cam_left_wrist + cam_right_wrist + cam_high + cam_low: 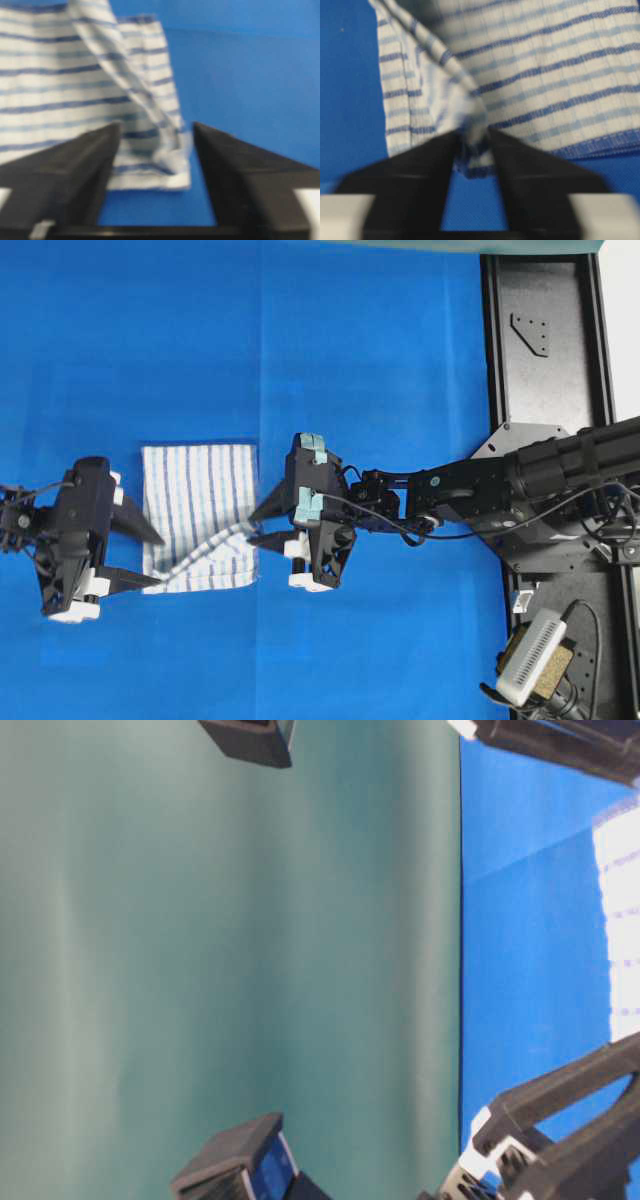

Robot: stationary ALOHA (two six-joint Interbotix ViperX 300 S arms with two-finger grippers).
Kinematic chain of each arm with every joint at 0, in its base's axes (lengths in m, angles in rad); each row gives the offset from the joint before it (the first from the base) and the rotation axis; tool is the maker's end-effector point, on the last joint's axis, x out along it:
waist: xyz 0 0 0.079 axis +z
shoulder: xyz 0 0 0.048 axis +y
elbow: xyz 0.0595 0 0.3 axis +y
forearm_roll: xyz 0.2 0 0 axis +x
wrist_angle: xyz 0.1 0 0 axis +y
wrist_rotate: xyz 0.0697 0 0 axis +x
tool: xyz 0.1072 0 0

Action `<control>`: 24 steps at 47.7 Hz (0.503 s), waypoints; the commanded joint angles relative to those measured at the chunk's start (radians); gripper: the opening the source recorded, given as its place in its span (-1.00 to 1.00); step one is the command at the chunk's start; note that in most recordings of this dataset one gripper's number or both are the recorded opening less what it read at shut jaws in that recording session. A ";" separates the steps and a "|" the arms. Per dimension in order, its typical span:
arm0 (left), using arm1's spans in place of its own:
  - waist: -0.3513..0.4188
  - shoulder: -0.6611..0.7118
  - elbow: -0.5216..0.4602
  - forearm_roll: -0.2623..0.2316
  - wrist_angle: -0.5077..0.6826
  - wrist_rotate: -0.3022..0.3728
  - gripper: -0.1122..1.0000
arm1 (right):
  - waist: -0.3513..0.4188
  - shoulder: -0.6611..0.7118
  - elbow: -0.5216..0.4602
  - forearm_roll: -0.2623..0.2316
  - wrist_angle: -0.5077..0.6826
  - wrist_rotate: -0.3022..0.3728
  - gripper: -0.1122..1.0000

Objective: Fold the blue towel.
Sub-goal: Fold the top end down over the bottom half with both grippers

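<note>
1. Left gripper (150,555): jaws stand apart in both the overhead and its own wrist view. The towel's near corner lies between the tips with blue showing on either side, so nothing is clamped.
2. Right gripper (262,523): overhead shows its 2 fingers close together. In its wrist view a bunched ridge of cloth sits in the narrow gap between the fingers (440,165); whether they pinch it cannot be told, the cloth there being blurred.
3. The white towel with blue stripes (196,502) lies flat on the blue table covering (350,370) between the 2 grippers, already doubled into a compact rectangle. A raised diagonal wrinkle runs from its lower left corner toward its right edge.
4. Judgement: the step in hand looks like letting go after a fold. To do it well, both claws should back straight off along the table without dragging the corners, so the top layer settles instead of riding up on that wrinkle.
5. Judgement: the wrinkle likely needs smoothing or a cleaner regrasp before any further fold.
6. View differences: overhead alone gives the towel's whole outline and both arms. Both wrist views show the stacked hems at the corner. The table-level view shows only a sliver of cloth at its right edge and gripper parts; it adds nothing on grip.
</note>
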 commanded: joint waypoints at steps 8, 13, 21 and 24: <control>0.032 -0.141 -0.005 0.008 0.112 0.029 0.56 | 0.003 -0.098 -0.015 -0.014 0.003 -0.026 0.94; 0.046 -0.218 -0.003 0.008 0.183 0.055 0.54 | -0.006 -0.184 0.002 -0.028 0.014 -0.052 0.84; 0.058 -0.327 0.012 0.009 0.235 0.114 0.54 | -0.055 -0.348 0.051 -0.029 0.052 -0.115 0.86; 0.064 -0.365 0.031 0.009 0.238 0.130 0.54 | -0.075 -0.407 0.071 -0.031 0.069 -0.140 0.86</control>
